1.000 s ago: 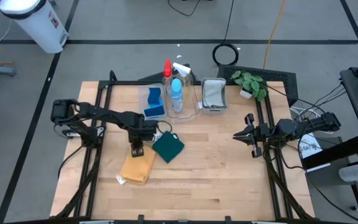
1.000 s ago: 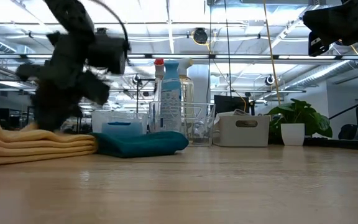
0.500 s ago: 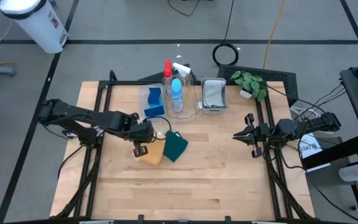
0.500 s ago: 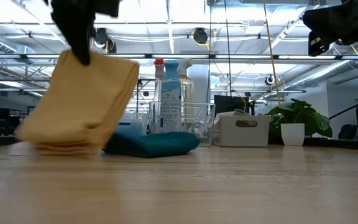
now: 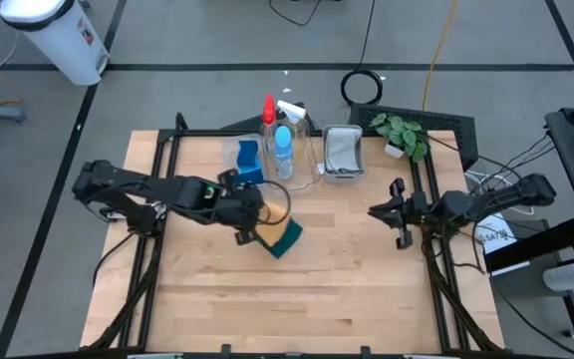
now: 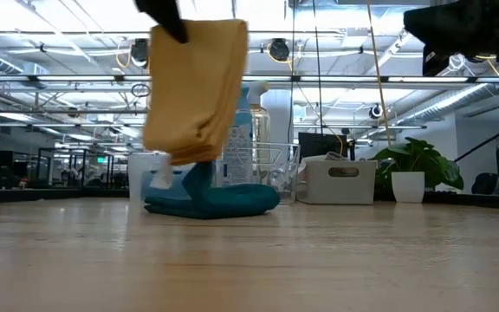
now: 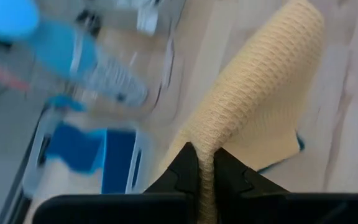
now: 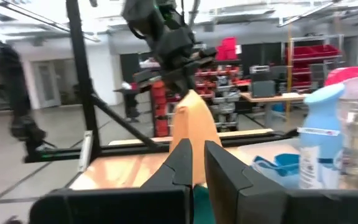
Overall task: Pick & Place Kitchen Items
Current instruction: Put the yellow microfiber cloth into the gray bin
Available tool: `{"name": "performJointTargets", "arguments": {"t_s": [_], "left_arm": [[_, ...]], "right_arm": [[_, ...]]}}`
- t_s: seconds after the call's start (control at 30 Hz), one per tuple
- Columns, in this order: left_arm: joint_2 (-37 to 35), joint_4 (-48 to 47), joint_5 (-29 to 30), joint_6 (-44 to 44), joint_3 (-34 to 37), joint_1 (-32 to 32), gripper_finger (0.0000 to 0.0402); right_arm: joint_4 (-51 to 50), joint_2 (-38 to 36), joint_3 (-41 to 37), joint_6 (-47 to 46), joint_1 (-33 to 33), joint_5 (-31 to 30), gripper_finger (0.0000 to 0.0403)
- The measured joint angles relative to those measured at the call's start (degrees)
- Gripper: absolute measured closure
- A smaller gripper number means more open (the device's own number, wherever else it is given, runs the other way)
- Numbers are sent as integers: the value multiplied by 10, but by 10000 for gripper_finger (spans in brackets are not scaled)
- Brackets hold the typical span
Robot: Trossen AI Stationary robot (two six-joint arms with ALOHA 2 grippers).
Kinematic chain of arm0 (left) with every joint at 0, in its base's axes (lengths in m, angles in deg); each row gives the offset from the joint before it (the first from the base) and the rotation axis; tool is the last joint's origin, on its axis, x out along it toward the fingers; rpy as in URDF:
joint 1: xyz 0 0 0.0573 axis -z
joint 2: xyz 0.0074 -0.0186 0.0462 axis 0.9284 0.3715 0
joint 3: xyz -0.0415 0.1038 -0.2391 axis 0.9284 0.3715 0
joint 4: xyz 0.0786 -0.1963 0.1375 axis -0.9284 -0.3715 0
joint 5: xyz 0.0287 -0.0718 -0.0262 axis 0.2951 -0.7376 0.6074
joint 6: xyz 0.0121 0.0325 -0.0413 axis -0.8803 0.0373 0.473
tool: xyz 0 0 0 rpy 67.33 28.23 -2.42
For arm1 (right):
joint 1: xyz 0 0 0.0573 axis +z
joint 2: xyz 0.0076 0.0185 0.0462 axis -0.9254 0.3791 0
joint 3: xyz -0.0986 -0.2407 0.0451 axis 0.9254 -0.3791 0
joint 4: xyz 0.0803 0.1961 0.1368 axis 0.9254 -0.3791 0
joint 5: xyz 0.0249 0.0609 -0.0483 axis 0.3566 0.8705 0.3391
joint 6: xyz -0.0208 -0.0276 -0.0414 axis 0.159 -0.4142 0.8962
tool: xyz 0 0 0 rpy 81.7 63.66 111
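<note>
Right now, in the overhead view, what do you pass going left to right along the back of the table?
Blue sponge → blue-topped spray bottle → grey cloth in its white bin → green plant.

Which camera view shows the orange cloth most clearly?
The low view: the orange cloth hangs whole, clear of the table. The left wrist view shows its weave pinched in the left end effector. The high view shows only a sliver; the right wrist view sees it partly.

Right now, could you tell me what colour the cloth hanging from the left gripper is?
Orange cloth, best seen in the low view.
</note>
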Motion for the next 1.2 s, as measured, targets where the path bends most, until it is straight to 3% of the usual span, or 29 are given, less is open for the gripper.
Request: {"name": "performJointTargets", "arguments": {"t_s": [0.27,0.47,0.57,0.83,0.97,1.2], "left_arm": [[95,109,0,-88,-72,-31,386],[139,137,0,-101,-125,-53,386],[151,162,-1,-107,-131,-60,386],[172,201,-5,-110,-130,-77,386],[172,206,-5,-110,-130,-83,386],[172,206,-21,-119,-130,-88,386]], "right_arm": [[68,113,12,-26,-22,-27,374],[43,172,67,-31,-47,-26,306],[-33,200,134,-16,-56,-25,252],[-386,330,417,-29,-95,0,119],[-506,422,533,-38,-116,51,94],[-572,544,631,-27,-143,82,96]]}}
